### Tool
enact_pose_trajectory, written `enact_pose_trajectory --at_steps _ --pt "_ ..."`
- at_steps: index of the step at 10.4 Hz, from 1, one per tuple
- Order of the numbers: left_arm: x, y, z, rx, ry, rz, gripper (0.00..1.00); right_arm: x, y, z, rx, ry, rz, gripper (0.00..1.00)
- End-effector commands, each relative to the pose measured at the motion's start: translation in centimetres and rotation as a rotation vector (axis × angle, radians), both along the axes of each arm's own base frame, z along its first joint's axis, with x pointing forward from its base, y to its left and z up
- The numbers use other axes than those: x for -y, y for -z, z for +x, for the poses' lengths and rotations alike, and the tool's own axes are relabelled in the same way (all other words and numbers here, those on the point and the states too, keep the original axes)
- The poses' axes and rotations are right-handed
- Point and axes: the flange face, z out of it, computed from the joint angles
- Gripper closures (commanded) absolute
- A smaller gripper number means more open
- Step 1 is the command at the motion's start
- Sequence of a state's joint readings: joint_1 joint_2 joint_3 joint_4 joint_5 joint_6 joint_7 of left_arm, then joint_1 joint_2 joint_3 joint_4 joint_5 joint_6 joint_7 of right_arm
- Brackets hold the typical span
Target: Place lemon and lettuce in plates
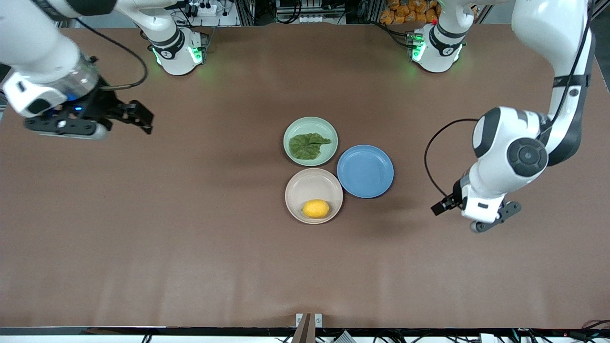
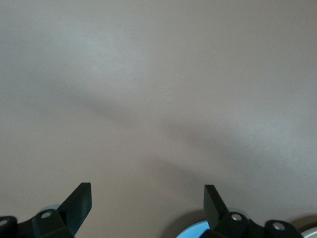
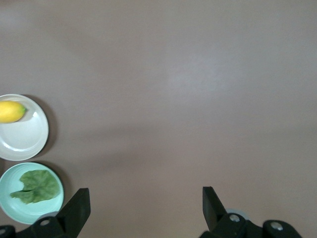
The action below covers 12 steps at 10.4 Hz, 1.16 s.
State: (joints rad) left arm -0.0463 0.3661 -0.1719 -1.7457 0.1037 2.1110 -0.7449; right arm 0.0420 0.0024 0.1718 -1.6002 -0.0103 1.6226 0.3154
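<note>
The lemon (image 1: 316,208) lies in the beige plate (image 1: 310,185), on the side nearest the front camera. The lettuce (image 1: 308,145) lies flat in the mint green plate (image 1: 298,126), which touches the beige plate's rim. In the right wrist view the lemon (image 3: 11,111) sits in the beige plate (image 3: 22,141) and the lettuce (image 3: 37,186) in the mint plate (image 3: 29,212). My right gripper (image 1: 143,117) (image 3: 146,198) is open and empty, up over bare table toward the right arm's end. My left gripper (image 1: 486,223) (image 2: 147,198) is open and empty over bare table toward the left arm's end.
An empty blue plate (image 1: 365,171) touches the beige plate on the side toward the left arm's end; a sliver of it shows in the left wrist view (image 2: 195,232). The brown table (image 1: 190,247) stretches wide around the three plates.
</note>
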Motion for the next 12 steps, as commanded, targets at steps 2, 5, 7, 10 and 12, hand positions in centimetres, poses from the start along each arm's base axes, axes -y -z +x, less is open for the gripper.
enact_pose_trajectory --at_steps 2,5,7,10,12 --pt "0.3 -2.7 -5.8 -0.006 0.023 0.024 0.0 5.7 -2.7 -0.2 0.033 -0.044 0.001 0.0" --pt "-1.4 -5.0 -9.6 -0.002 0.176 0.019 0.0 11.9 -3.9 -0.7 0.045 -0.131 -0.006 0.0" --pt "-5.2 -9.6 -9.3 0.035 0.239 -0.018 0.0 14.0 -4.4 -1.1 0.028 -0.143 -0.001 0.0" --pt "-6.0 -16.6 -8.1 0.056 0.306 -0.014 0.0 14.7 -4.6 -1.2 0.025 -0.17 -0.001 0.0" --pt "-4.8 -19.8 -7.6 0.092 0.396 0.009 0.0 14.7 -4.6 -1.2 0.025 -0.176 -0.001 0.0"
